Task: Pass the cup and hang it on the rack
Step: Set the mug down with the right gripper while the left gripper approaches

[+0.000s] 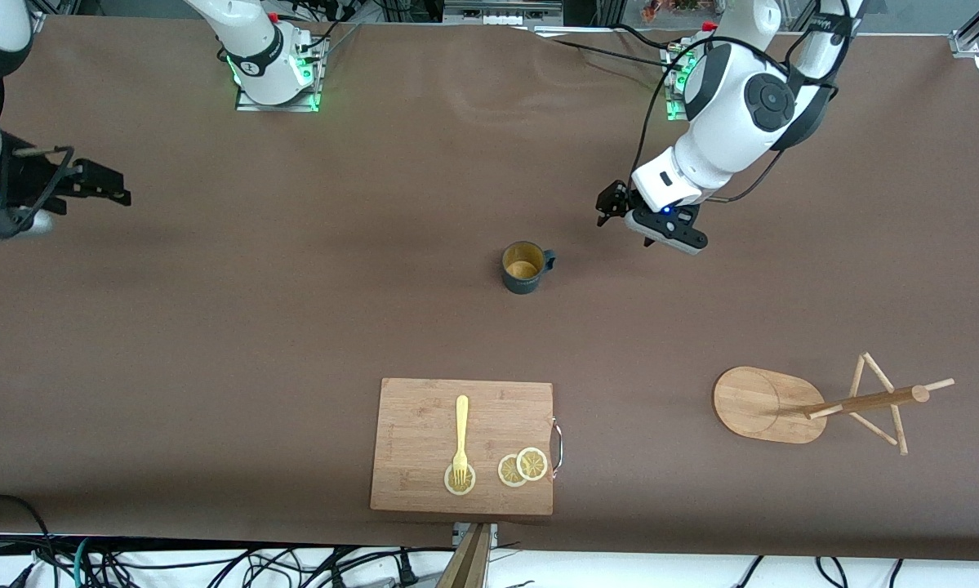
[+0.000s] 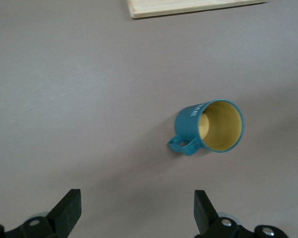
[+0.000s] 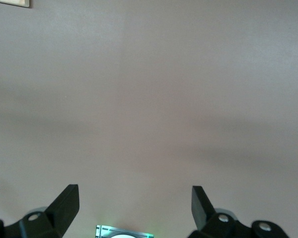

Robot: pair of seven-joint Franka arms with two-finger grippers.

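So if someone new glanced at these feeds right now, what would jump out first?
Probably the cup, standing upright alone mid-table with its handle toward the left arm's end, and the open left gripper hanging over the table just beside it. Next, the rack at the left arm's end, nearer the front camera. The right gripper waits open at the right arm's end.

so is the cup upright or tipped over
Upright: the cup stands on the table, yellowish inside showing through its open mouth, handle out sideways. Nothing visible inside.
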